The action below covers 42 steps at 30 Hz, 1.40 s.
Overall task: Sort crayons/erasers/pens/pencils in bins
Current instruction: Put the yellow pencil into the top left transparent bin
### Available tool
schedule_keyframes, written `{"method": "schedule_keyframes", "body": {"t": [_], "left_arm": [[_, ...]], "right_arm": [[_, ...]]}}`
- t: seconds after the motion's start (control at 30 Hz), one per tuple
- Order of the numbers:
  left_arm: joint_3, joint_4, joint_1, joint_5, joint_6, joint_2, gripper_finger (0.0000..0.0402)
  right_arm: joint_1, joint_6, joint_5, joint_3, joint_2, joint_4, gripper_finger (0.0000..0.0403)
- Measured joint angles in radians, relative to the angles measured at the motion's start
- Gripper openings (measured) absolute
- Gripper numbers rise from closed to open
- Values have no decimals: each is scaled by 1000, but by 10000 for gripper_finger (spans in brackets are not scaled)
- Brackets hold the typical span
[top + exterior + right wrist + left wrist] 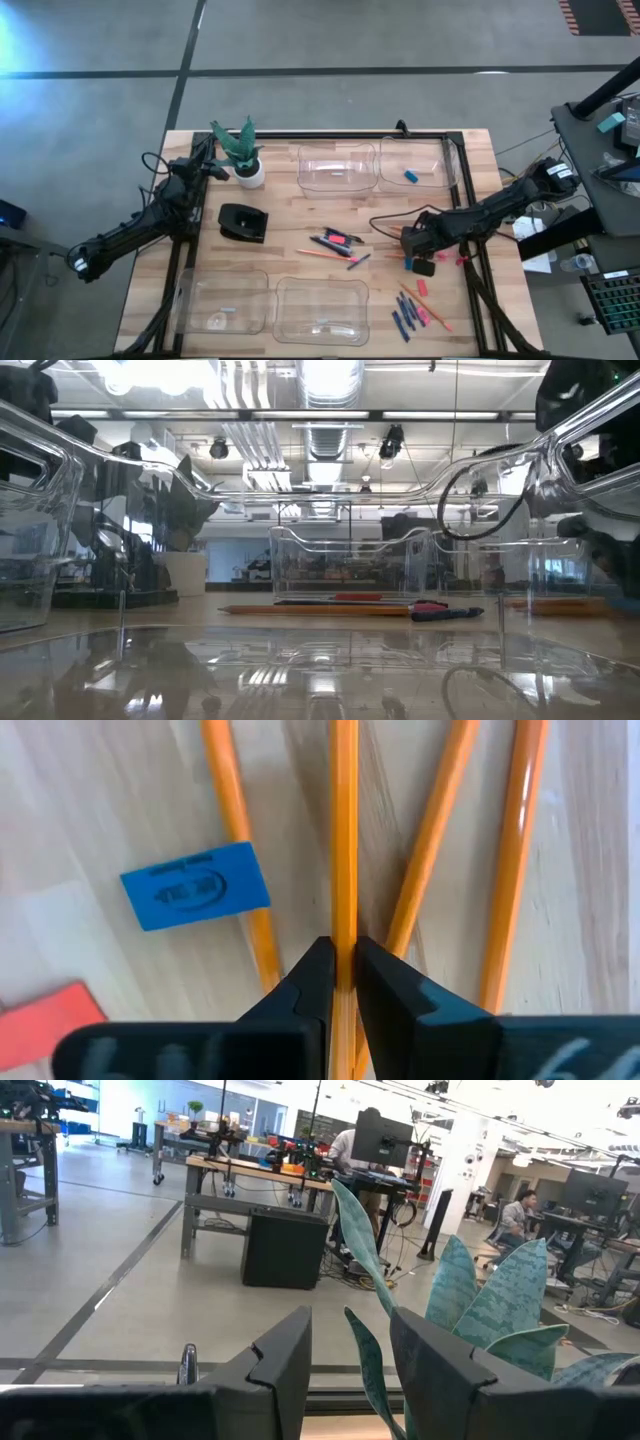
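My right gripper (408, 246) is at the table's right side, pointing down over several orange pencils (440, 850) that lie on the wood, and it is shut on the middle pencil (344, 830). A light-blue eraser (195, 885) and a red eraser (45, 1018) lie beside them. Dark-blue crayons (405, 315) lie near the front right. Black pens (335, 246), a pink eraser (340, 236) and one orange pencil (320, 254) lie mid-table. My left gripper (345, 1370) is open and empty at the far left, by the potted plant (242, 152). My right gripper pinches the middle orange pencil's shaft (344, 925) between its two fingers (312, 970). The fingers come from above, pointing down, one on each side of the shaft. Whether the pencil is off the table I cannot tell.
Two clear bins stand at the far edge (337, 166) (445, 160), the right one holding a blue eraser (410, 176). Two more stand at the near edge (225, 300) (322, 310). A black box (241, 222) sits left of centre.
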Motion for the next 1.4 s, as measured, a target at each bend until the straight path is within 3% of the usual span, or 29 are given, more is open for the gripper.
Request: {"method": "schedule_keyframes", "body": {"t": [0.33,0.53,0.7,1.0,1.23,1.4], "left_arm": [[0,0,0,0,0,0,125],[0,0,0,0,0,0,125],[0,0,0,0,0,0,125],[0,0,0,0,0,0,125],[0,0,0,0,0,0,125],[0,0,0,0,0,0,125]], "right_arm": [[0,-60,9,90,-1,-11,32],[-2,-162,121,205,-1,-24,31],[-3,-298,289,323,-1,-35,31],[-43,-530,700,515,-1,58,31],[-185,-745,701,487,11,396,31],[-335,-783,684,475,51,504,31]]}}
